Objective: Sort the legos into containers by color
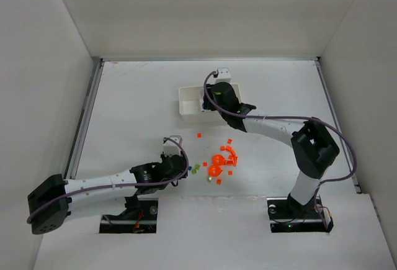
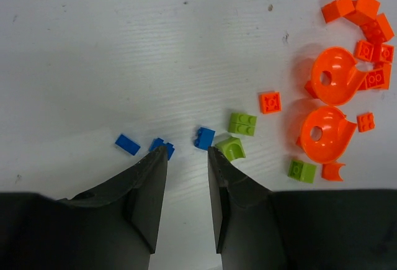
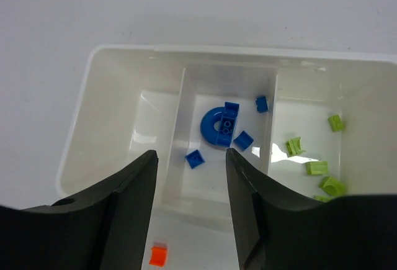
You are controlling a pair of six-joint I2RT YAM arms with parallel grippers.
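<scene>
Centre parted, empty left gripper (image 2: 187, 150) over blue brick (image 2: 203, 138) nearest green bricks (image 2: 242, 123) before pinching squarely; hold spread, empty right gripper (image 3: 190, 155) above tray (image 3: 217, 49).

A: Legos (image 2: 338, 127)?
B: Hard plastic, smooth, slight sheen.
A: Tray (image 3: 105, 108)?
B: White plastic, glossy, dividers half see-through.
A: Table (image 2: 155, 46)?
B: Matt white, fine ribbing, dark specks at 1 o'clock.
A: Left fingers (image 2: 146, 183)?
B: Matt black plastic.
</scene>
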